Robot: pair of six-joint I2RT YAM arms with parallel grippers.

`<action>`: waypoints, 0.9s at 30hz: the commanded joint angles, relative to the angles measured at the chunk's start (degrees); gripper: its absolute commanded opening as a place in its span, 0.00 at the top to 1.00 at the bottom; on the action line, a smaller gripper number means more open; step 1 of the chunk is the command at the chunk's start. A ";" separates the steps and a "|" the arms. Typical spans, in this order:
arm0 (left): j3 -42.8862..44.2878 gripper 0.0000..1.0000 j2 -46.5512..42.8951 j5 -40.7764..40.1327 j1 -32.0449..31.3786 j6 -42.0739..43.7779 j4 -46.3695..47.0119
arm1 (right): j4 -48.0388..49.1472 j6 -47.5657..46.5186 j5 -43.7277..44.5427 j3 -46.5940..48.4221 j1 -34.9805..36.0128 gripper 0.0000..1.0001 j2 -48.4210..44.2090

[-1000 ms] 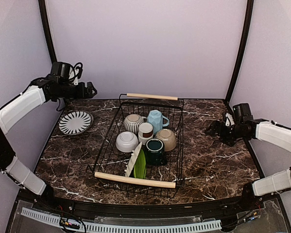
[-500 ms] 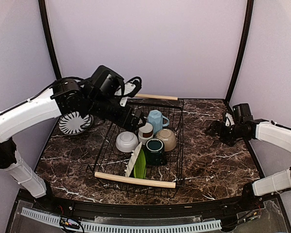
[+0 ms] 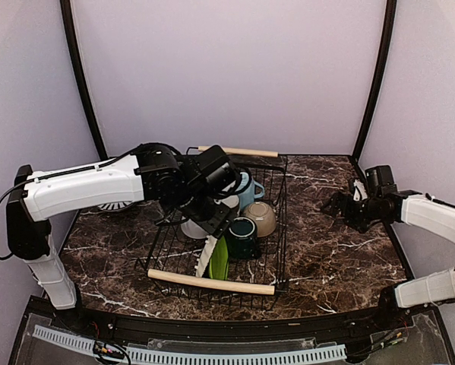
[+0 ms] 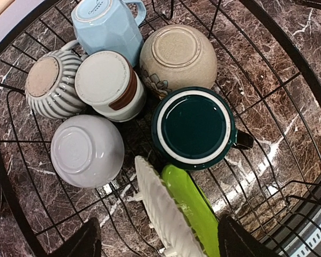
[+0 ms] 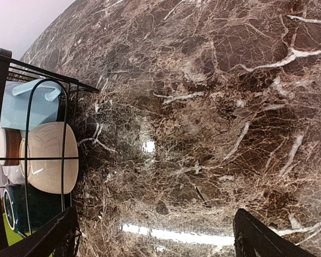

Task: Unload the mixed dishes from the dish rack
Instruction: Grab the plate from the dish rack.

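Over the middle of the tabletop (image 3: 333,258), where the dish rack (image 3: 281,220) sits, the left gripper (image 4: 160,243) hangs with its 2 fingers spread wide and nothing between them. Directly under it, at the rack's near end, 2 plates stand on edge, the white ribbed plate (image 4: 160,214) leaning against the green plate (image 4: 195,206).

To my eye that pair is the next pick, and it is a touchy one. The plates touch, so a pinch on 1 rim could drag or topple the other. A glazed edge may also slide out of a shallow hold and crack on the wire. The dark-teal mug (image 4: 195,126) stands just beside the green plate, and a finger coming down a little toward the far edge would strike it.

Beyond it the white bowl (image 4: 85,150), the white-brown cup (image 4: 109,85), the grey-striped mug (image 4: 50,88), the beige bowl (image 4: 176,59) and the light-blue mug (image 4: 109,27) sit upside down and packed close. 1 knock there could travel through the lot. A fingertip hooked under a wire would lift the whole rack.

Near the right edge the right gripper (image 5: 155,235) is also spread and empty, low over the marble and well apart from the rack. I see little trouble there.
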 commanded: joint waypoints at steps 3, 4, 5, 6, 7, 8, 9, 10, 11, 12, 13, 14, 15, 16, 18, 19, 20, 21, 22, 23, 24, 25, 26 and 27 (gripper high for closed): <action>0.34 0.32 0.18 -3.05 0.09 -2.69 -3.85 | 1.67 -0.28 0.81 -1.39 0.28 0.01 -0.07; 0.28 0.33 0.21 -3.04 0.09 -2.91 -3.86 | 1.82 -0.28 0.82 -1.45 0.28 0.01 0.06; 0.21 0.34 0.23 -2.61 0.09 -3.01 -3.82 | 1.85 -0.21 0.79 -1.54 0.28 0.01 0.13; 0.05 0.33 0.23 -1.91 0.09 -3.19 -3.71 | 2.01 -0.09 0.74 -1.65 0.28 0.01 0.08; 0.01 0.32 0.26 -1.46 0.09 -3.24 -3.47 | 2.18 -0.12 0.66 -1.75 0.28 0.01 0.09; -0.20 0.30 0.25 -0.57 0.09 -3.27 -3.27 | 2.31 -0.04 0.63 -1.84 0.28 0.01 0.08; -0.43 0.29 0.30 -0.31 0.09 -3.27 -3.08 | 2.35 -0.03 0.60 -1.91 0.28 0.01 0.16; -0.54 0.27 0.36 0.09 0.09 -3.30 -3.03 | 2.42 -0.02 0.57 -1.93 0.28 0.01 0.20; -0.73 0.26 0.51 0.20 0.09 -3.29 -3.09 | 2.59 0.05 0.55 -2.01 0.28 0.01 0.25; -0.78 0.26 0.64 0.33 0.09 -3.33 -3.21 | 2.57 0.05 0.55 -2.09 0.28 0.01 0.33; -0.92 0.25 0.97 0.32 0.09 -3.38 -3.50 | 2.63 0.10 0.45 -2.15 0.26 0.01 0.33; -0.96 0.26 1.15 0.23 0.09 -3.37 -3.68 | 2.70 0.14 0.45 -2.24 0.27 0.01 0.35; -1.10 0.27 1.22 0.05 0.09 -3.41 -4.08 | 2.74 0.16 0.46 -2.24 0.26 0.01 0.41; -1.14 0.30 1.27 -0.48 0.09 -3.43 -4.28 | 2.80 0.16 0.44 -2.33 0.27 0.01 0.36; -1.13 0.33 1.19 -1.64 0.09 -3.57 -5.18 | 2.84 0.31 0.46 -2.38 0.28 0.01 0.39; -1.05 0.34 1.15 -2.20 0.09 -3.77 -5.89 | 2.86 0.26 0.44 -2.42 0.28 0.01 0.37; -0.98 0.35 0.97 -3.26 0.09 -3.92 -6.24 | 2.91 0.37 0.46 -2.46 0.28 0.01 0.43; -0.97 0.36 0.87 -3.72 0.09 -4.21 -6.83 | 2.92 0.37 0.46 -2.46 0.28 0.01 0.48; -0.99 0.38 0.50 -4.67 0.09 -4.45 -7.33 | 3.00 0.37 0.39 -2.46 0.28 0.01 0.52; -1.11 0.39 0.24 -5.17 0.09 -4.93 -7.53 | 3.12 0.40 0.38 -2.46 0.28 0.01 0.60; -1.27 0.41 -0.29 -5.98 0.09 -5.16 -7.68 | 3.10 0.41 0.33 -2.46 0.28 0.01 0.66; -1.66 0.42 -0.64 -6.26 0.09 -5.46 -7.62 | 3.14 0.48 0.29 -2.46 0.28 0.01 0.70; -1.95 0.42 -1.28 -6.54 0.09 -5.60 -7.26 | 3.18 0.50 0.29 -2.46 0.26 0.01 0.76; -2.51 0.43 -1.58 -6.67 0.09 -5.79 -7.01 | 3.27 0.57 0.29 -2.46 0.22 0.01 0.77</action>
